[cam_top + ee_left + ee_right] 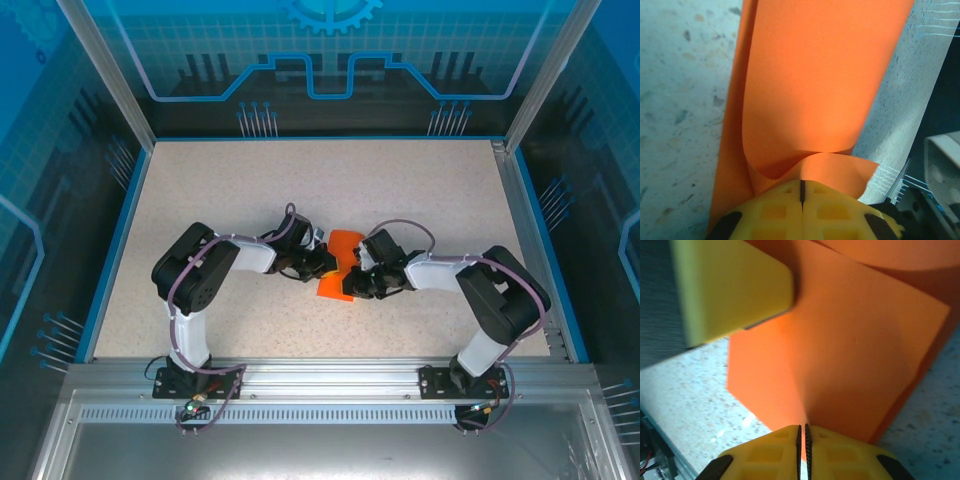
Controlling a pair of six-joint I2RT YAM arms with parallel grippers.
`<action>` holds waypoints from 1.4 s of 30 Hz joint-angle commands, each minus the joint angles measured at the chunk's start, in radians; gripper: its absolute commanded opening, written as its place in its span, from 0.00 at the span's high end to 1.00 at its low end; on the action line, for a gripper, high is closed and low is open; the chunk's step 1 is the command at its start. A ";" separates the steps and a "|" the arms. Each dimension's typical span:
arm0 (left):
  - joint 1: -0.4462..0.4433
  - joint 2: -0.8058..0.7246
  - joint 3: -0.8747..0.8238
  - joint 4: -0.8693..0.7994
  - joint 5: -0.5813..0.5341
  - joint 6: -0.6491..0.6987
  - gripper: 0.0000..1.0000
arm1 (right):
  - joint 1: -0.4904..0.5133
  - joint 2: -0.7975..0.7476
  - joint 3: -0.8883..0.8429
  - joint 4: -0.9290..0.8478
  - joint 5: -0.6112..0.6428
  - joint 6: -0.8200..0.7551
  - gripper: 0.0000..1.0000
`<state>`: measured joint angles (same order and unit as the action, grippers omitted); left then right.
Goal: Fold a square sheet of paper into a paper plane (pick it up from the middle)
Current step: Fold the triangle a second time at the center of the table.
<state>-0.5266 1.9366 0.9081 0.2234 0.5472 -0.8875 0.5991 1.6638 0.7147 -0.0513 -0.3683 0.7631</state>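
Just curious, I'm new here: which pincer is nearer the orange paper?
The left one: only it grips the orange paper. Left pincer clamps its left side, right pincer is part open over its right side.

The far half of the table point(320, 180) is free, and also its left and right parts outside my elbows. In the middle my left gripper point(322, 264) and my right gripper point(360, 278) stand tip to tip, only the left one pinched on the sheet of paper point(343, 246), so nothing can pass between them. My left arm point(200, 270) and my right arm point(500, 290) bar the way from the near edge. Frame posts point(110, 75) and clear walls point(330, 60) close the table on the left, right and far sides.
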 commanded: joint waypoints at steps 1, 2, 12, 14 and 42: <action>-0.002 -0.024 -0.025 -0.016 -0.033 0.010 0.97 | -0.018 0.022 -0.010 -0.024 0.006 -0.017 0.86; -0.001 -0.035 -0.031 -0.009 -0.033 0.010 0.95 | -0.022 0.026 -0.015 -0.014 -0.004 -0.014 0.87; -0.002 -0.171 -0.076 0.048 -0.070 -0.005 0.74 | -0.028 0.036 -0.016 -0.018 -0.014 -0.019 0.86; -0.004 -0.171 -0.068 0.057 -0.051 -0.012 0.74 | -0.030 0.037 -0.014 -0.020 -0.014 -0.022 0.86; 0.023 0.028 0.029 0.057 -0.072 0.040 0.74 | -0.044 0.044 -0.008 -0.075 0.002 -0.050 0.89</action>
<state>-0.5213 1.9457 0.9260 0.2974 0.4950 -0.8978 0.5701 1.6817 0.7151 -0.0441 -0.4160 0.7334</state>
